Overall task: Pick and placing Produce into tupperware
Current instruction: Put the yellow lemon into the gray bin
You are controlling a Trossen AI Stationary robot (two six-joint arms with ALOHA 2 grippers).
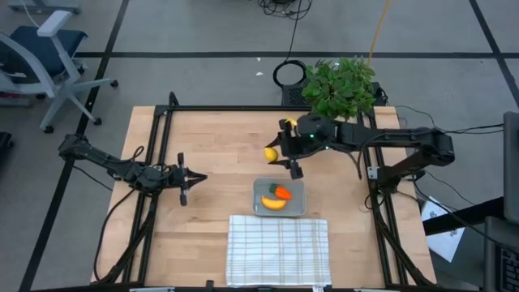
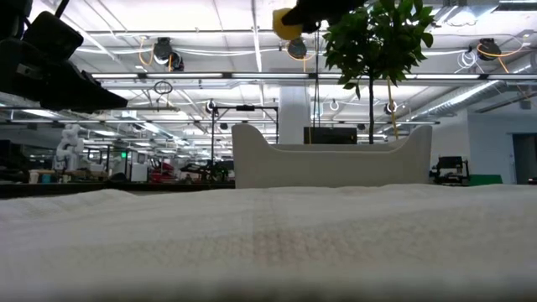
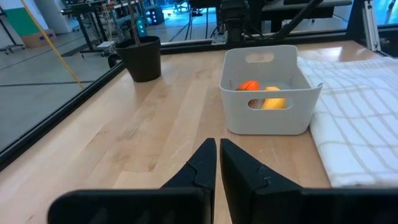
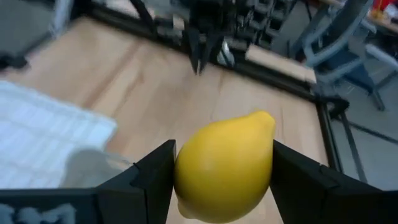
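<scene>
- Yellow, round toy lemon (image 4: 224,165) sits clamped between the right pincer's (image 1: 281,152) fingers, raised over the wooden worktop (image 1: 219,146), just beyond the shallow opaque greyish tupperware tub (image 1: 294,188).
- Orange carrot (image 1: 281,193) and curved yellow banana (image 1: 273,203) lie inside the tub.
- Left pincer (image 3: 217,155), closed on nothing, hovers well apart.

I count 3 produce pieces: 1 lemon (image 1: 270,154), 1 banana (image 1: 273,203), 1 carrot (image 1: 281,193); 1 tupperware (image 1: 298,208); 1 cloth (image 1: 278,250); 1 potted plant (image 1: 340,87); 1 counter (image 1: 219,154); my 2 pincers, left pincer (image 1: 197,178) and right pincer (image 1: 276,154).
</scene>
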